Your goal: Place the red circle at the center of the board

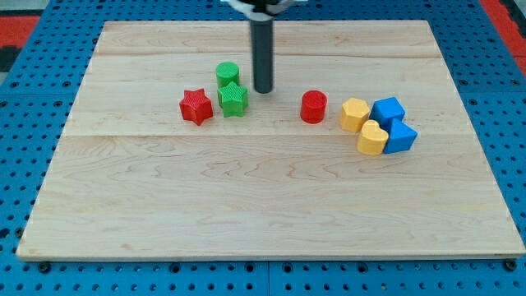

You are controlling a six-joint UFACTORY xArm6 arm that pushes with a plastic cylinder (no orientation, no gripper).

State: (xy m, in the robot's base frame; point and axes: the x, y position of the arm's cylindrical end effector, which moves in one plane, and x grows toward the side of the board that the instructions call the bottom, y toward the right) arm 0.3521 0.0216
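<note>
The red circle (313,107) stands on the wooden board (271,205), right of the board's middle and a little toward the view's top. My tip (263,90) rests on the board to the left of the red circle, about a block's width away from it. The tip is just right of the green star (233,99) and the green circle (228,74), not touching either as far as I can tell.
A red star (196,107) lies left of the green star. At the view's right is a cluster: a yellow hexagon (355,114), a yellow heart (371,137), a blue cube (388,110) and a second blue block (401,136).
</note>
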